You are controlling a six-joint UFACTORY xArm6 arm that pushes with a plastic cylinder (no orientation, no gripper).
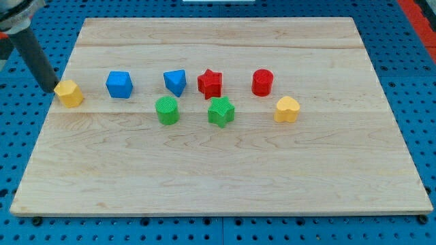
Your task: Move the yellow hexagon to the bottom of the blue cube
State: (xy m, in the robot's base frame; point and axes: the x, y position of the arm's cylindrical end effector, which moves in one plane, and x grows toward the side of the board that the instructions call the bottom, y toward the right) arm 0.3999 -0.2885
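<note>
My tip (52, 88) is the lower end of a plain dark rod that slants down from the view's top left corner; it has no jaws and holds nothing, and it sits at the left side of the yellow hexagon (69, 93), touching it or very nearly so, close to the left edge of the wooden board (218, 177). Eight blocks lie on the board, two of each colour: two yellow, two blue, two red, two green. The hexagon is the leftmost of them. Just to its right, apart from it, stands the blue cube (119, 84); the board below the cube is bare pale wood. Further right in the same row come a blue wedge-like block (176, 82), a red star (210, 83) just beside it, and a red cylinder (262, 82). A lower row holds a green cylinder (167, 110) just below the blue wedge-like block, a green star (221, 111) just under the red star, and a yellow heart-shaped block (287, 109) down and right of the red cylinder. The blocks look like matte plastic with fine ridged tops. The board shows lengthwise grain and rests on a blue perforated surface (409, 61).
</note>
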